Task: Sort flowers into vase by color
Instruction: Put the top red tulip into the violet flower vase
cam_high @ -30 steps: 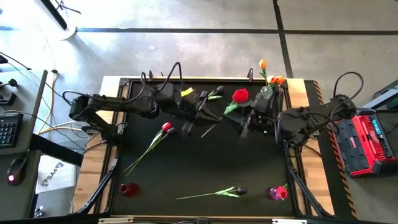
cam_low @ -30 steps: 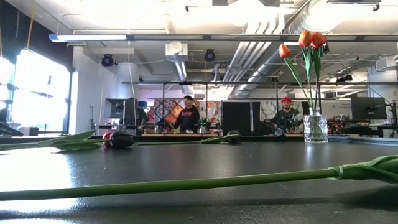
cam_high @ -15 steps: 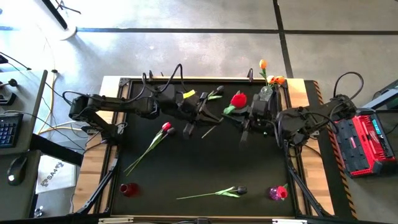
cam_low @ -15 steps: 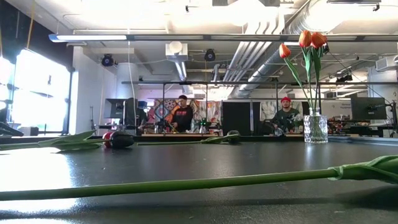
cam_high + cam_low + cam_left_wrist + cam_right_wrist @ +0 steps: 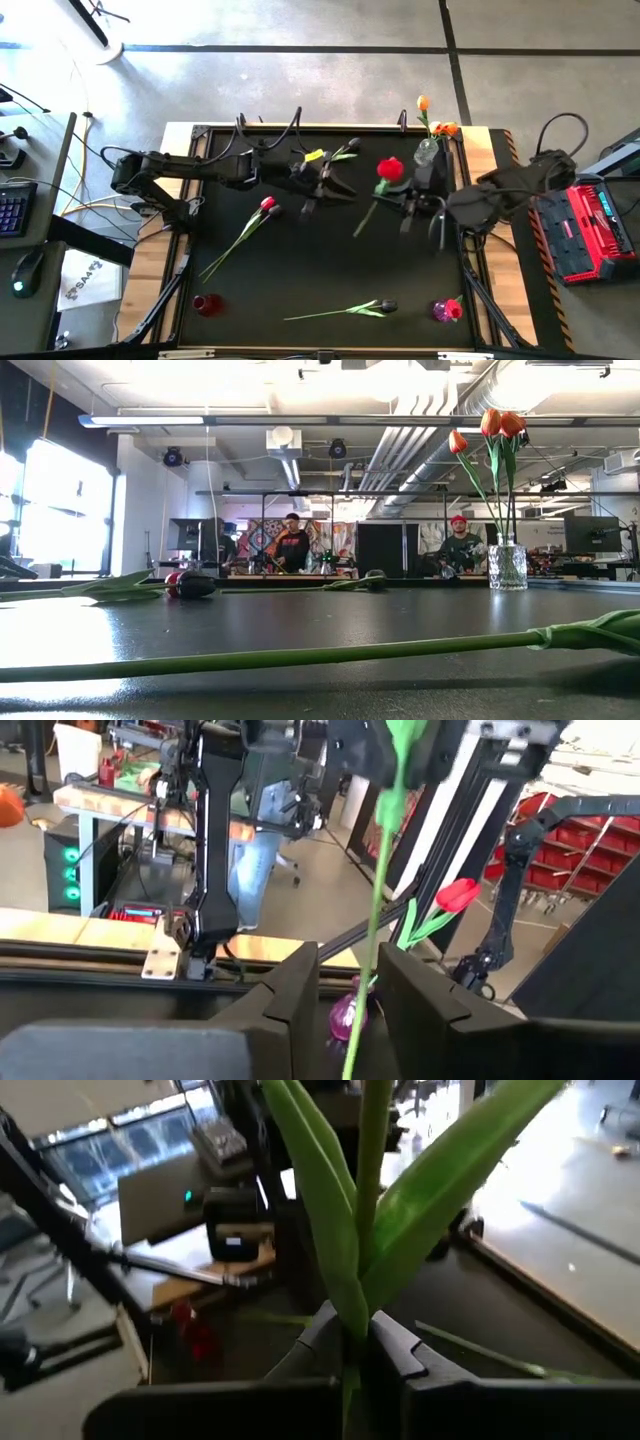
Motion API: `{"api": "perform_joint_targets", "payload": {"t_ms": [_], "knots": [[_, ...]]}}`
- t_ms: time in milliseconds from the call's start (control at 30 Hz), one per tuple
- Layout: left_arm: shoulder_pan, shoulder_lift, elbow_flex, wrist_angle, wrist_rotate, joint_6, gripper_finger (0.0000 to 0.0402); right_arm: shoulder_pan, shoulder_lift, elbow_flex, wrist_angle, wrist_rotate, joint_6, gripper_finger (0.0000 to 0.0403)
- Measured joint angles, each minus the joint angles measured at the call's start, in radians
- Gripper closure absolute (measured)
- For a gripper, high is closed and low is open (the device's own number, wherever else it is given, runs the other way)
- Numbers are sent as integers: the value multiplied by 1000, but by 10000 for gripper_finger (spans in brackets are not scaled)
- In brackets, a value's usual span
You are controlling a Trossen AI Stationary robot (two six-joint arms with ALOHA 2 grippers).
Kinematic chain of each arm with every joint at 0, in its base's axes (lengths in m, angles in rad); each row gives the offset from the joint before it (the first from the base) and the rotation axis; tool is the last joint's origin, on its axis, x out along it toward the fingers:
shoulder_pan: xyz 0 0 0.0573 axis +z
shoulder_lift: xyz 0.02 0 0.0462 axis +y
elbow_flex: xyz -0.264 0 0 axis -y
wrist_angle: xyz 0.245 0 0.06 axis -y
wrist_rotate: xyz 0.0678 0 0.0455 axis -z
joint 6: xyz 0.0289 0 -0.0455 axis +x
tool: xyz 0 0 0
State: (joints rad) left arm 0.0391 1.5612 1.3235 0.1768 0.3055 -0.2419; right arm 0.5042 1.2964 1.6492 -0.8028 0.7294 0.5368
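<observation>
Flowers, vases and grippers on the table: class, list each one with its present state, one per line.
Red tulip: off the table, held by the stem.
Right gripper: shut on the red tulip.
Left gripper: open, fingers either side of the stem.
Clear vase: upright, holding orange tulips.
Purple vase: holds one red flower.
Red vase: no flower visible.
Pink-red tulip: lying flat.
Dark tulip: lying flat.

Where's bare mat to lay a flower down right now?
Free: mat centre, between the pink tulip, the dark tulip and the right end effector gripping the red tulip. Crowded: far edge, around the left end effector and clear vase.
</observation>
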Motion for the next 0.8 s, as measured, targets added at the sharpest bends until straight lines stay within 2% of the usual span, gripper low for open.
{"api": "perform_joint_targets", "payload": {"t_ms": [300,567,667,800], "knots": [[0,0,0,1,1,9,302,153,-1,137,-400,5,236,402],[0,0,0,2,-54,9,302,314,-1,156,-718,51,565,403],[0,0,0,2,-57,9,302,375,-2,152,-770,54,669,403],[0,0,0,2,-60,9,302,456,-5,144,-767,49,702,403]]}}
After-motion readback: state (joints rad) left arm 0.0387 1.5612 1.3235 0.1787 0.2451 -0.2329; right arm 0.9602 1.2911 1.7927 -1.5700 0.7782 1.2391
